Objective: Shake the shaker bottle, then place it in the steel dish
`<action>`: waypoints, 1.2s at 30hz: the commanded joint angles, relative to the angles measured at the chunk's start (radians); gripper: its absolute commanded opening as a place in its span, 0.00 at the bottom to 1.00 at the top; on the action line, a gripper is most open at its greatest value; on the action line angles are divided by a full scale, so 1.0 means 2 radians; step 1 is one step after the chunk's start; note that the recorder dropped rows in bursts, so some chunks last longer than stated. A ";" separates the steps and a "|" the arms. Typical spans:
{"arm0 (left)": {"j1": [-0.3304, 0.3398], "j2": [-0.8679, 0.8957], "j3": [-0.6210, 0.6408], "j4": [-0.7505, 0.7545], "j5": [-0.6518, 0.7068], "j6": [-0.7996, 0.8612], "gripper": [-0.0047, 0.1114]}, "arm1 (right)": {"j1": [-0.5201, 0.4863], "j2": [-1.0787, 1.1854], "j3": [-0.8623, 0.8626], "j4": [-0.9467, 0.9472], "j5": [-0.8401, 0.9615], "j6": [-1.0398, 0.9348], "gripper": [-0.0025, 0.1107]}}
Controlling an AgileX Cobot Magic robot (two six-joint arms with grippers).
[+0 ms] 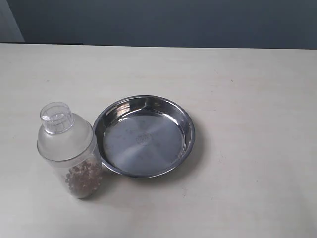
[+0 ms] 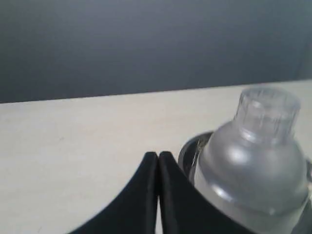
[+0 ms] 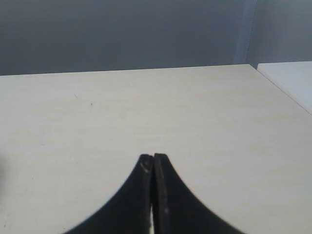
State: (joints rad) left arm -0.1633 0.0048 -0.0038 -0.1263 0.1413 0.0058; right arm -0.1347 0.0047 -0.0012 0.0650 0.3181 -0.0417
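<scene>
The shaker bottle (image 1: 69,151) stands upright on the table, frosted with a clear cap and brownish bits at its base. It touches or nearly touches the left rim of the steel dish (image 1: 185,130), which is empty and shows a small mark at its centre. Neither gripper appears in the exterior view. In the left wrist view my left gripper (image 2: 158,155) is shut with nothing in it, beside the shaker bottle (image 2: 253,165) and apart from it; a sliver of the steel dish (image 2: 187,151) shows behind. My right gripper (image 3: 153,157) is shut over bare table.
The pale table (image 1: 247,74) runs to a dark wall at the back. In the right wrist view a table edge and a second pale surface (image 3: 287,80) show beyond the gripper.
</scene>
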 commanded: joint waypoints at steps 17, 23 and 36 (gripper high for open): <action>0.001 0.143 -0.144 0.006 -0.199 0.019 0.04 | -0.002 -0.002 0.001 0.000 -0.007 -0.001 0.01; 0.001 0.285 -0.200 0.039 -0.209 -0.019 0.04 | -0.002 -0.002 0.001 0.000 -0.007 -0.001 0.01; -0.013 0.372 -0.173 0.257 -0.276 -0.198 0.95 | -0.002 -0.002 0.001 0.000 -0.007 -0.001 0.01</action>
State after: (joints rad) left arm -0.1856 0.6954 -0.3833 0.3441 -0.3730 -0.3472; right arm -0.1347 0.0047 -0.0012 0.0650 0.3181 -0.0417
